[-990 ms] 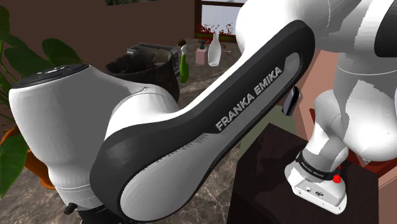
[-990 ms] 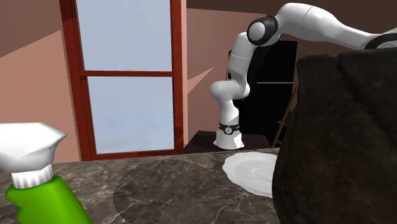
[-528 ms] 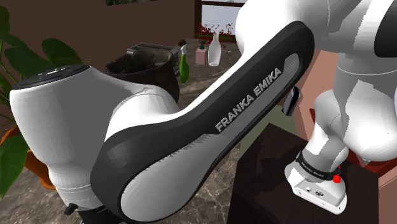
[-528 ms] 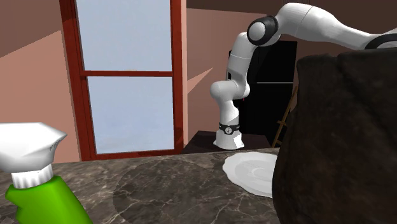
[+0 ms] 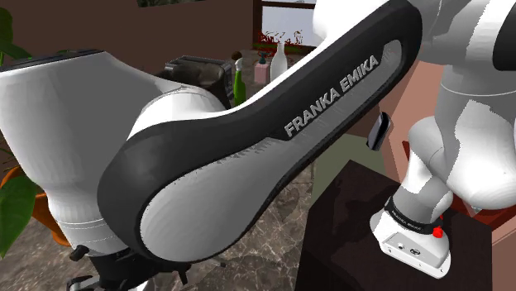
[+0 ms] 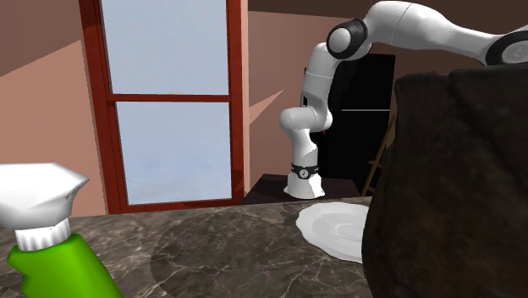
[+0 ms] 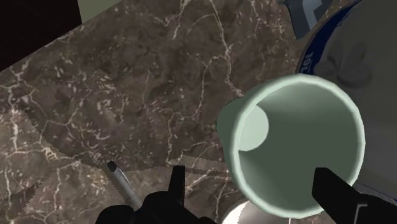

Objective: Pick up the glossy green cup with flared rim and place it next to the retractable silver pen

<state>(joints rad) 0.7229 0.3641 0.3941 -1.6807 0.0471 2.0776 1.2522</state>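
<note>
Two-fingered tool (image 7: 249,175) spread astride one side of pale green cup's flared rim before closing, pen (image 7: 121,181) near cup.

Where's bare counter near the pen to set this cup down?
The marble counter lies bare between the pen and the cup, and beyond both toward the dark edge. Crowded on the cup's far side, against the blue-and-white object.

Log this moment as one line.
hand: open, fingers straddling one side of the cup's rim | cup: pale green, mouth toward hand, not clasped | pen: lying on marble counter, apart from cup
</note>
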